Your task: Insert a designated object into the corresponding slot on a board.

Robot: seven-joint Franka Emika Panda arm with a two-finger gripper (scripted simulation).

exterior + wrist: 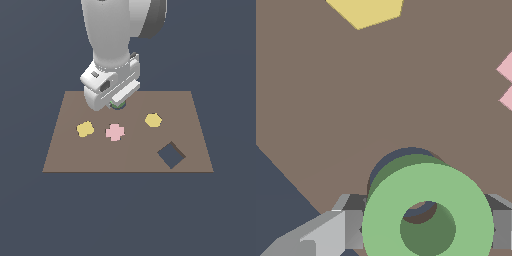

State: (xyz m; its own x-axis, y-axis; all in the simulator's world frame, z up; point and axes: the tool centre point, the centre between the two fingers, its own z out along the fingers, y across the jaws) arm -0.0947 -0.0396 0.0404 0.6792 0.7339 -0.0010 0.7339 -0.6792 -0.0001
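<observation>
My pincer [427,225] grips the green ring [426,212] by its sides, a finger [351,227] on each flank. Directly beneath it the slot [387,167] shows, slightly offset. I judge transport done; final alignment, lowering into the board [75,155] and release remain.

In your exterior view the arm hides most of the green ring [116,105]. The slot [387,162] is largely covered by that ring in the wrist view, where the pink cross [507,82] is cut off.
</observation>
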